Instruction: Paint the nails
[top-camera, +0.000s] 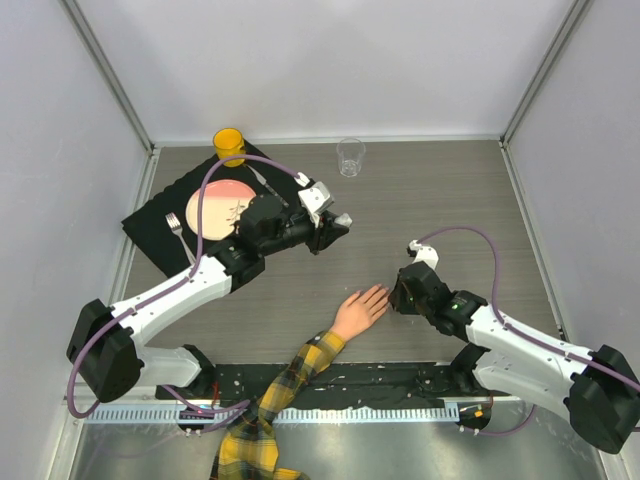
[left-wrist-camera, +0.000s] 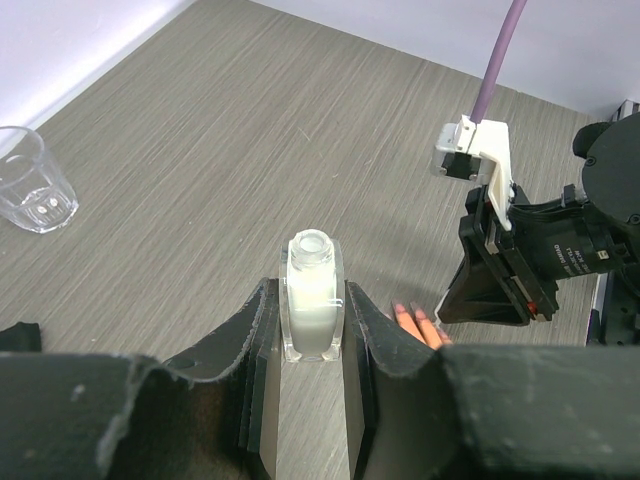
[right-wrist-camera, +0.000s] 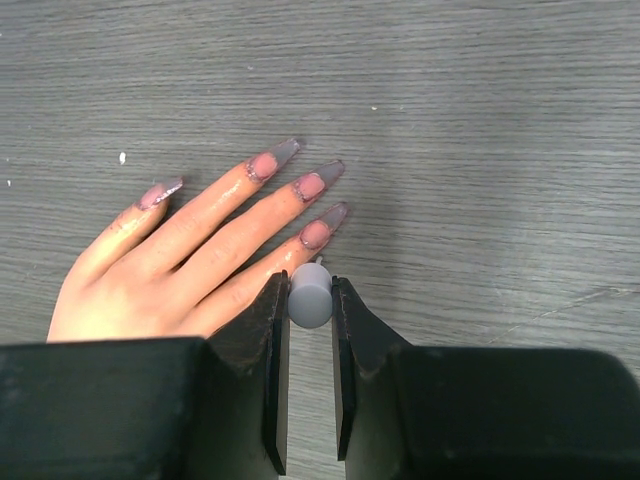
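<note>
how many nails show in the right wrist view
4 nails: one far left, three clustered at centre, the lowest just above the grey cap. A fifth may be hidden behind the fingers.

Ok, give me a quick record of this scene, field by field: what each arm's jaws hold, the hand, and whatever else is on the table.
left jaws: shut on uncapped polish bottle, whitish liquid inside
right jaws: shut on grey cap, close beside the fingers
mannequin hand: palm down, fingers spread, in plaid sleeve
nails: long, greyish tips
far side of table: yellow cup, clear glass, pink plate
</note>
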